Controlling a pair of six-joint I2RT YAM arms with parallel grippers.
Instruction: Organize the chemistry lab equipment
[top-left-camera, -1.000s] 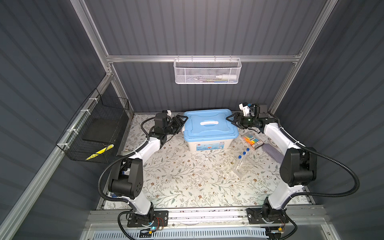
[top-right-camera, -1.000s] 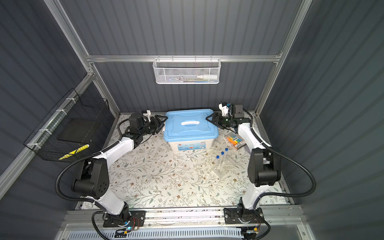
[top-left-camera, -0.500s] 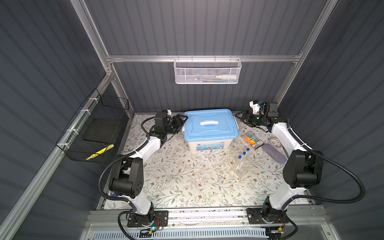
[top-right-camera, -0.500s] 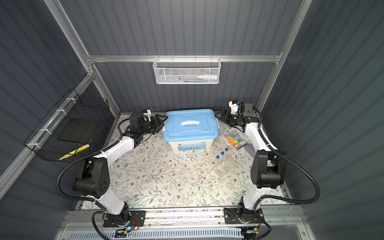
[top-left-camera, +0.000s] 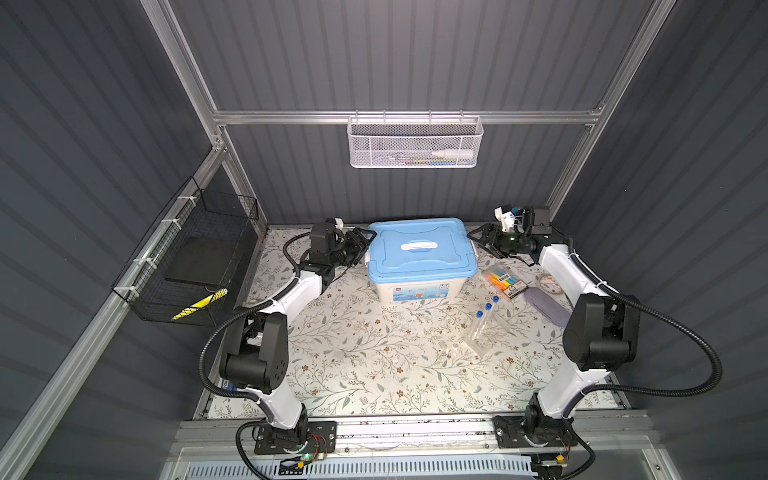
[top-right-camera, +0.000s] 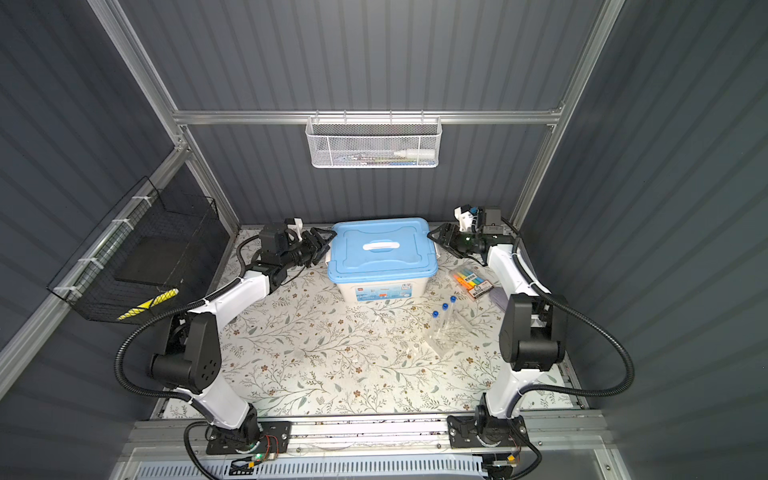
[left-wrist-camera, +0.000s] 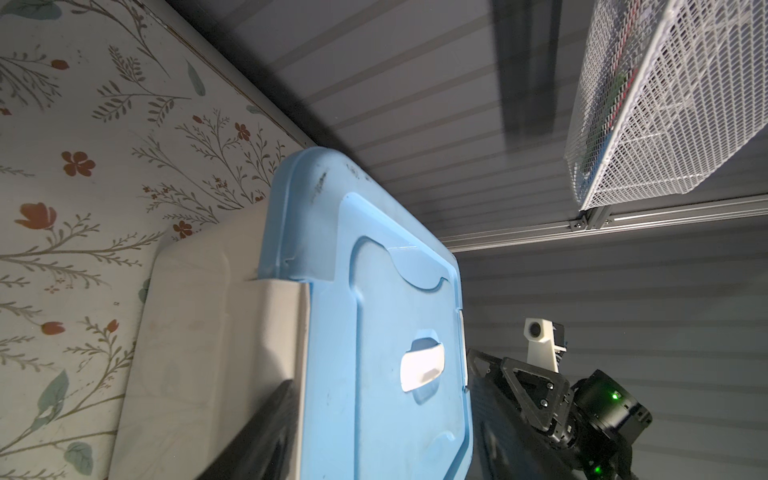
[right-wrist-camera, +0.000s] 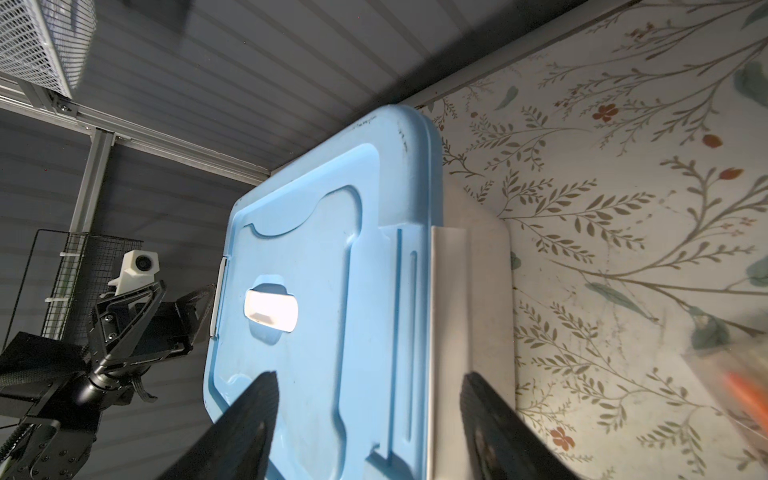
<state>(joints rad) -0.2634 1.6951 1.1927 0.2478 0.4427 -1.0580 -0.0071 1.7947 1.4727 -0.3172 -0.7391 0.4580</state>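
A white box with a blue lid (top-left-camera: 422, 253) stands shut at the back of the table. My left gripper (top-left-camera: 365, 240) is at the lid's left edge. In the left wrist view the left gripper (left-wrist-camera: 380, 436) is open, with the lid's edge (left-wrist-camera: 386, 291) and a white latch (left-wrist-camera: 232, 332) between its fingers. At the lid's right edge my right gripper (top-left-camera: 473, 240) is open too. The right wrist view shows the right gripper (right-wrist-camera: 368, 415) with its fingers astride the lid (right-wrist-camera: 316, 232) and latch. Three blue-capped tubes (top-left-camera: 487, 309) lie in a clear rack (top-left-camera: 484, 338) at the right.
A pack of coloured markers (top-left-camera: 505, 283) lies right of the box, with a grey flat thing (top-left-camera: 545, 306) beside it. A white mesh basket (top-left-camera: 415, 143) hangs on the back rail. A black wire basket (top-left-camera: 187, 257) hangs on the left wall.
The right arm's elbow is in about the same place as before. Its gripper drew a little away from the box, then came back to the lid's right edge. The left arm has not moved.
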